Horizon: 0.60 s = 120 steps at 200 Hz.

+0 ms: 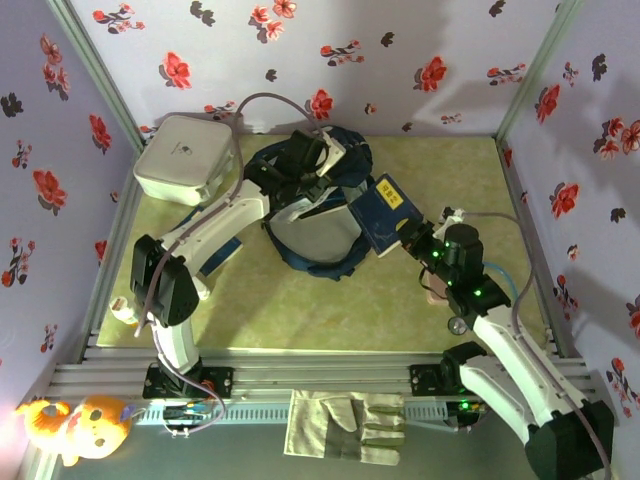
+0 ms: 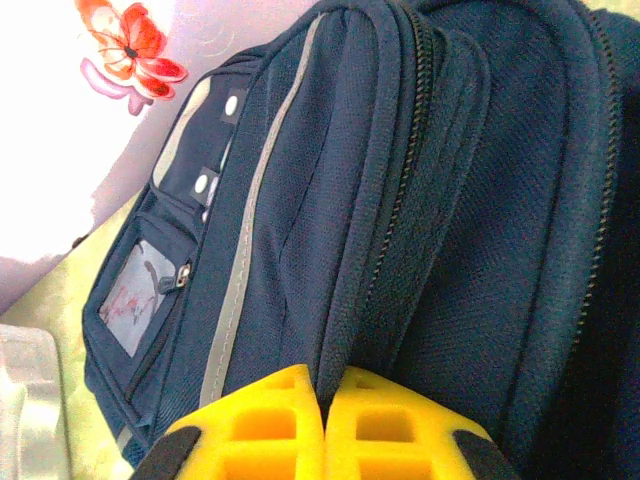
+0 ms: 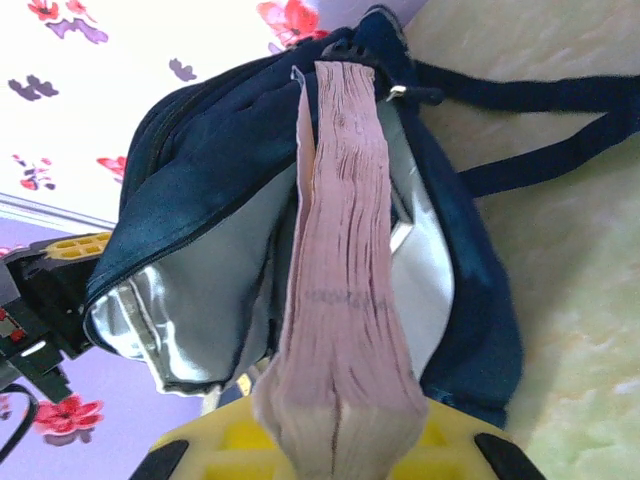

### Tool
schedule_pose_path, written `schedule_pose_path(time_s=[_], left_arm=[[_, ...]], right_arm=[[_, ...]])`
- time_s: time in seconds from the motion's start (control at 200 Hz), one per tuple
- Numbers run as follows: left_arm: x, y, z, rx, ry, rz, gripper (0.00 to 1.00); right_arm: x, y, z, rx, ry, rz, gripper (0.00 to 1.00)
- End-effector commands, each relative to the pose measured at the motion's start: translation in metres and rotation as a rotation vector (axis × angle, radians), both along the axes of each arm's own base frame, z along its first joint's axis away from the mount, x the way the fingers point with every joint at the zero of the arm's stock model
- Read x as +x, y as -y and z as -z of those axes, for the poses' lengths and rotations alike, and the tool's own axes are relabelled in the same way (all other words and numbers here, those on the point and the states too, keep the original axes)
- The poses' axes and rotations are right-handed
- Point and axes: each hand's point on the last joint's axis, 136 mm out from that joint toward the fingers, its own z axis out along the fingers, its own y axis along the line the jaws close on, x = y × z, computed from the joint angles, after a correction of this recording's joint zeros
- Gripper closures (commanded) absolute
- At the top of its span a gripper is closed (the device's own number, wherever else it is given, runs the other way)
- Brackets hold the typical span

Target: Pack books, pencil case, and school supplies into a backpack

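The navy backpack (image 1: 312, 228) lies in the middle of the table with its mouth toward the right. My left gripper (image 1: 328, 157) is at its far top edge. In the left wrist view this gripper (image 2: 325, 400) is shut on a fold of the backpack (image 2: 400, 200) beside a zipper. My right gripper (image 1: 415, 243) is shut on a blue book (image 1: 383, 212) at the bag's mouth. In the right wrist view the book (image 3: 340, 250) shows its pinkish page edge, pinched in the gripper (image 3: 340, 445) and pointing into the silver-lined opening (image 3: 190, 290). A pale-pink piece, perhaps the pencil case (image 1: 434, 289), peeks from under the right arm.
A white square box (image 1: 185, 157) stands at the back left, close to the left arm. A grey work glove (image 1: 350, 423) and an orange plush toy (image 1: 68, 424) lie off the table's near edge. Floral walls close in three sides.
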Motion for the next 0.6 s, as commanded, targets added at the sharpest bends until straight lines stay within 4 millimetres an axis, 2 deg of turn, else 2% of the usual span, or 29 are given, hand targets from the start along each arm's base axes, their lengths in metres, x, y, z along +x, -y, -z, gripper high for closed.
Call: schedule_pose_path(time_s=[0.0, 0.175, 0.32, 0.485, 0.595], left_arm=[[0.003, 0.017, -0.085, -0.260, 0.166, -0.008, 1.00], [0.002, 0.022, -0.088, -0.285, 0.148, -0.008, 1.00], [-0.002, 0.027, -0.089, -0.294, 0.141, 0.005, 1.00], [-0.005, 0.030, -0.088, -0.303, 0.129, 0.011, 1.00], [-0.007, 0.029, -0.089, -0.306, 0.123, 0.010, 1.00]], right_arm=[[0.005, -0.023, -0.023, 0.113, 0.083, -0.065, 0.91], [0.015, -0.049, -0.011, 0.068, 0.043, -0.080, 0.91], [0.034, -0.066, -0.003, 0.075, 0.019, -0.067, 0.92], [0.065, -0.079, -0.019, 0.132, 0.068, -0.032, 0.92], [0.084, -0.086, -0.018, 0.148, 0.063, -0.003, 0.92]])
